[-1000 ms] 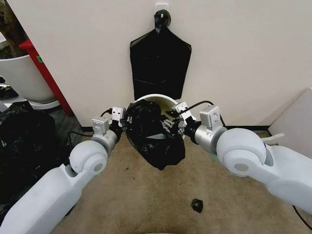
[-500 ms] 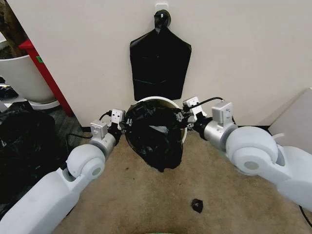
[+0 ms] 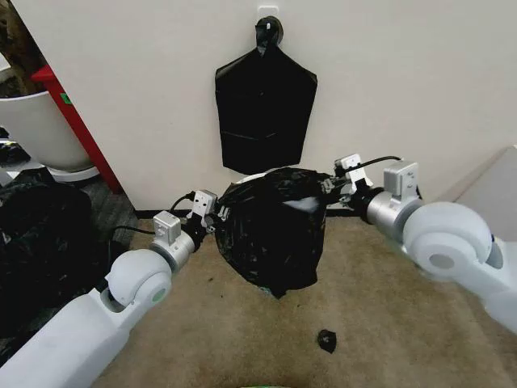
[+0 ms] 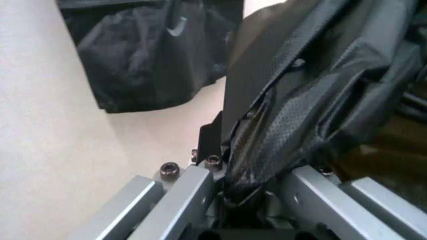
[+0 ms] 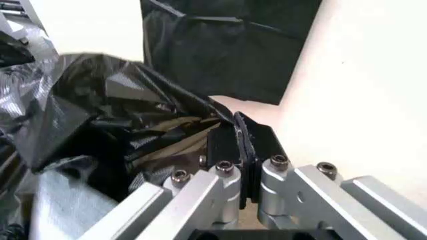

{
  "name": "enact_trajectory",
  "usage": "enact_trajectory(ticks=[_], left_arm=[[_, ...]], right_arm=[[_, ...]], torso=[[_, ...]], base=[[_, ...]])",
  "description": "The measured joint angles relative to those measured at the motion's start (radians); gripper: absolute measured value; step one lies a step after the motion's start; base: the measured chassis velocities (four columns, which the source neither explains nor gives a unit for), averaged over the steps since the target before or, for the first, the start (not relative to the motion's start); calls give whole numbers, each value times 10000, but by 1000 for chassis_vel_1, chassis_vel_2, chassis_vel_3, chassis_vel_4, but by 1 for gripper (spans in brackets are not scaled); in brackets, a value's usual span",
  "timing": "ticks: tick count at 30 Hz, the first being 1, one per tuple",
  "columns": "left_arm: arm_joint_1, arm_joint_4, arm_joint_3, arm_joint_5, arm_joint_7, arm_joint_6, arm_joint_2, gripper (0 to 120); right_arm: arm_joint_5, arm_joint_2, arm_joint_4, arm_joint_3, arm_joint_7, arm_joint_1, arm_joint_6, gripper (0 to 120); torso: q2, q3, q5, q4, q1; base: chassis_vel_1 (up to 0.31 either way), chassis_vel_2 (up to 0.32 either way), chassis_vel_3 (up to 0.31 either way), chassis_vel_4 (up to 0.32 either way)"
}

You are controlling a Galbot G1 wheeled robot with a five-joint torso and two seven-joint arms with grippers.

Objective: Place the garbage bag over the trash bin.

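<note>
At far left in the head view, a heap of bulky black plastic [image 3: 36, 242] on the floor, with a large white tub [image 3: 36, 121] and a red post [image 3: 77, 129] behind it against the wall. Next, the left gripper [image 3: 216, 217], reaching in from lower left, jaws pinched together on the near-left edge of the garbage bag [image 3: 275, 230]; in the left wrist view the thin film [image 4: 293, 125] bunched and clamped between the two metal fingers [image 4: 187, 195], finely dimpled and stretched taut away from them. In the middle, the bag itself: glossy black, wrinkled, pulled wide between both grippers into a rounded dome, sagging to a loose point at the front just above the beige carpet [image 3: 242, 339]. Draped over the trash bin [image 3: 252, 176], of which just a sliver of cream-white rim peeks out at the bag's back edge, close to the wall. Above, a flat black bag bundle [image 3: 265, 109] hanging from a wall hook [image 3: 269, 28] by its knotted top. Lower on the carpet, a small black scrap [image 3: 326, 340], well apart from the bag. To the right, the right gripper [image 3: 333, 187], closed on the bag's far-right edge; in the right wrist view the dark pads [image 5: 243, 145] pressed together with shiny folds [image 5: 133, 115] gathered at them. At far right, a pale panel [image 3: 493, 194] leaning by the wall.
</note>
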Motion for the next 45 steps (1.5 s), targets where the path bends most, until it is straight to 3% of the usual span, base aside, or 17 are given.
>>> enact_trajectory(ticks=[14, 27, 45], left_arm=[[-63, 89, -31, -113, 1204, -444, -14, 1], [39, 230, -81, -636, 1875, -1056, -158, 1], [221, 243, -171, -3041, 1540, -1115, -268, 1]], right_arm=[[-642, -544, -1423, 54, -2865, -166, 439, 0], [-1542, -560, -2216, -652, -4167, -346, 1132, 0], [-2639, -353, -3246, -1211, -5130, -535, 2496, 0]], torso=[[0, 0, -1, -1, 0], [0, 0, -2, -1, 0], [0, 1, -1, 0, 0]], base=[[0, 0, 0, 0], [0, 0, 0, 0], [0, 0, 0, 0]])
